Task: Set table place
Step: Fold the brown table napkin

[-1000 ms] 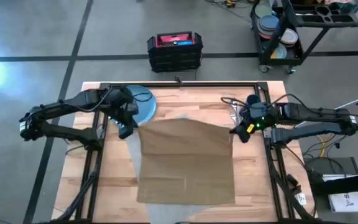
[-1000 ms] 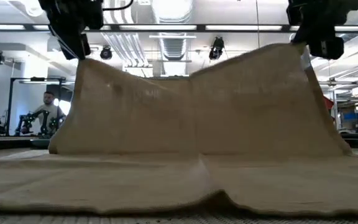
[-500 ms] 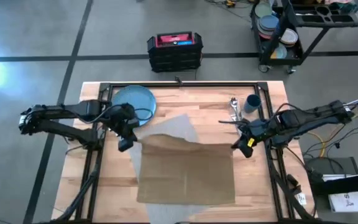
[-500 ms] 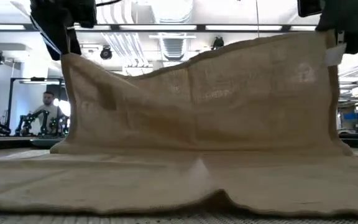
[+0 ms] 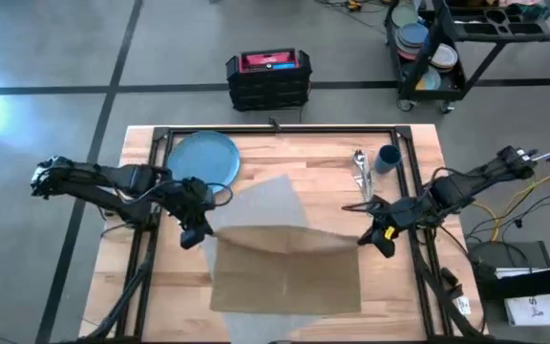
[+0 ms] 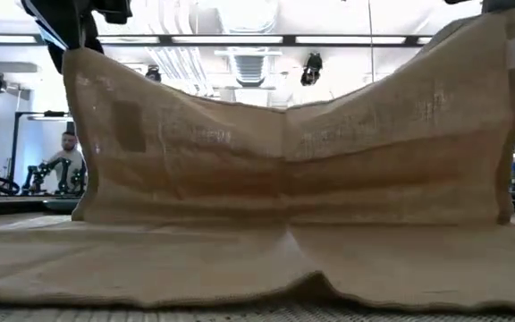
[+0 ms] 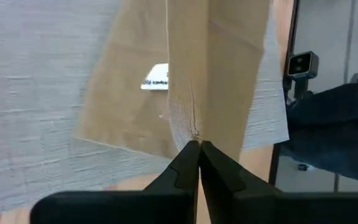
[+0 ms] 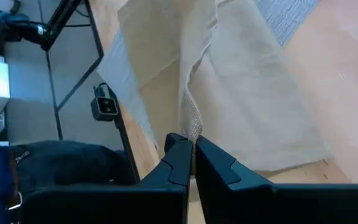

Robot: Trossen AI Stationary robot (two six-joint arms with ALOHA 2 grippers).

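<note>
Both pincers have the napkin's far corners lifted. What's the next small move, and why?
Probably carry both corners on toward the near edge and lower them. The left pincer and right pincer each pinch a corner of the tan napkin, whose fold is only half over.

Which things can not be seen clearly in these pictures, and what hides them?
- Placemat: high view, mostly covered by the napkin.
- Cutlery beside the cup: high view, too small to tell fork, knife and spoon apart.
- Plate, cup, cutlery: low view, hidden behind the raised napkin.
- Left pincer and right pincer: low view, cut off by the top edge.
</note>
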